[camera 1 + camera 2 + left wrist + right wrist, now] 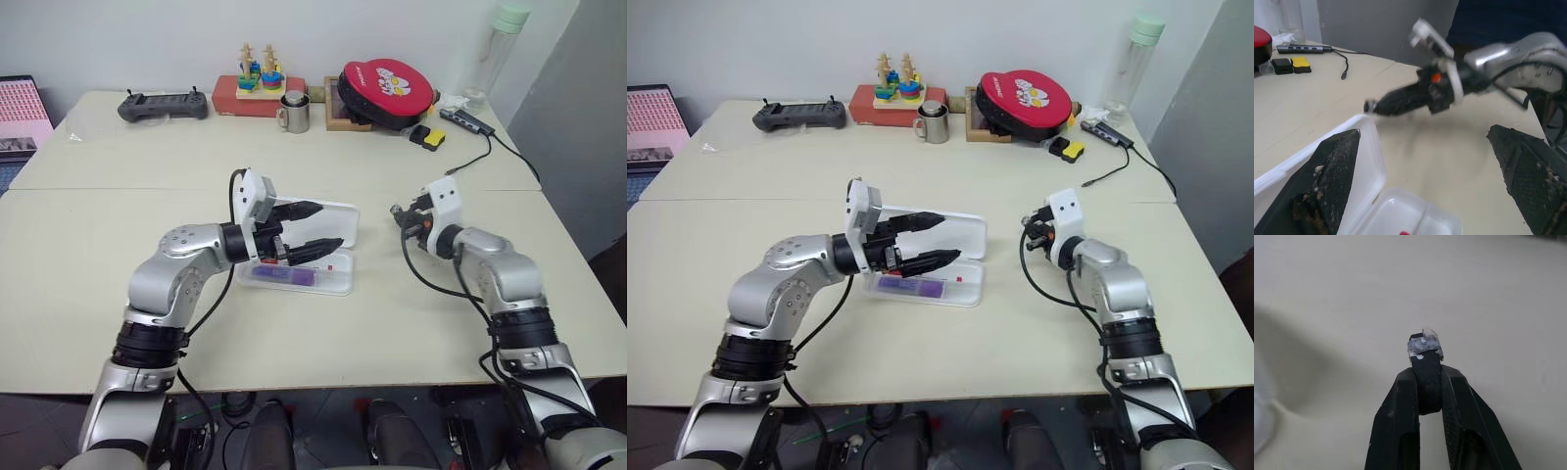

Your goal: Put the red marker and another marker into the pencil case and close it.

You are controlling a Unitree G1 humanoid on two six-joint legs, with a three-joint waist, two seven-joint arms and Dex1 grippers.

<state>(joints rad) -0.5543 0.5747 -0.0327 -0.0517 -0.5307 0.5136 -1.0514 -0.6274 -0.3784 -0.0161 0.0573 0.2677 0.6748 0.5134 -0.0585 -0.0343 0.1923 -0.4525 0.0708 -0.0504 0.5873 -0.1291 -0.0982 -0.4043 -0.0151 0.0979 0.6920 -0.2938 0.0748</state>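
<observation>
A pale beige desk in front of a white wall carries the scene, with clutter pushed to its far edge: a black handheld controller, a metal mug, a red box with a wooden stacking toy, and a round red case whose white print is too small to be read. No brand or label can be made out on anything.

The pencil case lies open at the middle of the desk, its lid raised on the far side so that the tray can be loaded. The purple marker is seen lying in the tray, and a small spot of red shows beside it (possibly an end of the red marker, though this cannot be told for sure).

The left claw is held level over the case with its fingers wide apart and nothing between them, seemingly placed to steady or shut the lid.

The right claw is raised over bare desk to the right of the case, its fingers pressed together on a small dark stick with a pale tip, which looks like neither marker.
</observation>
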